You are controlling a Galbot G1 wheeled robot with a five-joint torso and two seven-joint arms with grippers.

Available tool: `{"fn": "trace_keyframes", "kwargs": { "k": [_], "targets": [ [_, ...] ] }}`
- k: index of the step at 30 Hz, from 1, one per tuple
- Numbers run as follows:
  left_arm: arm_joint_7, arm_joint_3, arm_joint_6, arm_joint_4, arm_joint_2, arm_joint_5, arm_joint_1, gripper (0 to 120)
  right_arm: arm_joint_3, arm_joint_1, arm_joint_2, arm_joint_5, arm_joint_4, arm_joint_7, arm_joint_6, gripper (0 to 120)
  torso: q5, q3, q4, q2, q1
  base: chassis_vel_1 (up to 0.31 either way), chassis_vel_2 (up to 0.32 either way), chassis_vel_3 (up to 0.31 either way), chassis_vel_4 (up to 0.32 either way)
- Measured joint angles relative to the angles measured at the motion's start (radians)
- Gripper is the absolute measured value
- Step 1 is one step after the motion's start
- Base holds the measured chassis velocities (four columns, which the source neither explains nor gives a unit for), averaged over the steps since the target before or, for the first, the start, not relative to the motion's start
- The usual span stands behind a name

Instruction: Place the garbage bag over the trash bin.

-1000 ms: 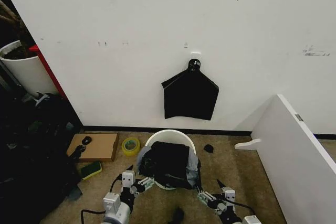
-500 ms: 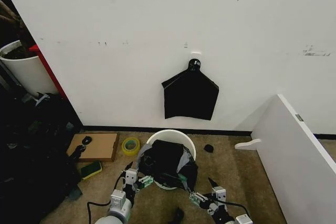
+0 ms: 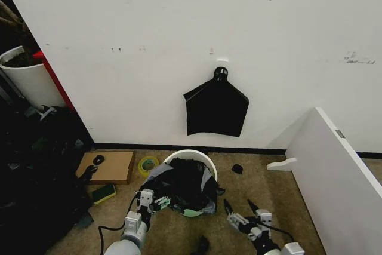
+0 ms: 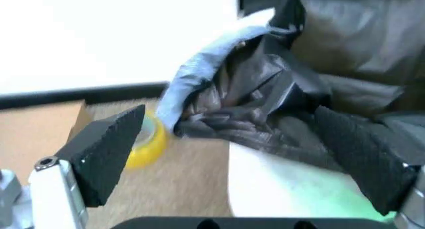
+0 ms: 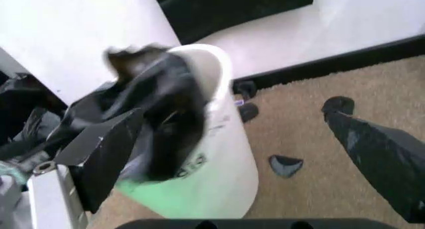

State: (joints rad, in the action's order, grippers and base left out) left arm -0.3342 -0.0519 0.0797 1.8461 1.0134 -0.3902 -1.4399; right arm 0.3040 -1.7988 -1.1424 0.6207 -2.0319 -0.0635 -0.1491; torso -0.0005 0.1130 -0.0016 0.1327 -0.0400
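Now the garbage bag (image 3: pixel 182 186) lies bunched over the trash bin (image 3: pixel 192 155) mouth; both the left gripper (image 3: pixel 150 200) and right gripper (image 3: pixel 243 211) are released (nothing held). Light, limp, slippery plastic; best grasped at its hem.

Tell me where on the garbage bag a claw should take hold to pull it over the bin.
Probably the loose pale fold of the garbage bag hanging outside the trash bin rim on the robot's left. It sticks out free of the wall, so the open left claw, already beside it, could pinch it from that side.
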Motion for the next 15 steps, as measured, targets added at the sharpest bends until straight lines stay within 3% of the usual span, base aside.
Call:
{"fn": "trace_keyframes", "kwargs": {
  "k": [7, 15],
  "targets": [
    [0.021, -0.016, 0.045, 0.108, -0.027, -0.005, -0.051, 100, -0.014, 0.024, -0.007, -0.029, -0.001, -0.002, 0.005, 100, 0.0001, 0.000, 0.0001, 0.000, 0.000, 0.000, 0.000, 0.000, 0.000],
    [0.017, -0.045, 0.066, 0.172, -0.030, -0.003, -0.119, 100, -0.015, 0.027, -0.008, -0.053, -0.017, 0.000, 0.015, 100, 0.0002, 0.000, -0.0001, 0.000, 0.000, 0.000, 0.000, 0.000, 0.000]
  ]
}}
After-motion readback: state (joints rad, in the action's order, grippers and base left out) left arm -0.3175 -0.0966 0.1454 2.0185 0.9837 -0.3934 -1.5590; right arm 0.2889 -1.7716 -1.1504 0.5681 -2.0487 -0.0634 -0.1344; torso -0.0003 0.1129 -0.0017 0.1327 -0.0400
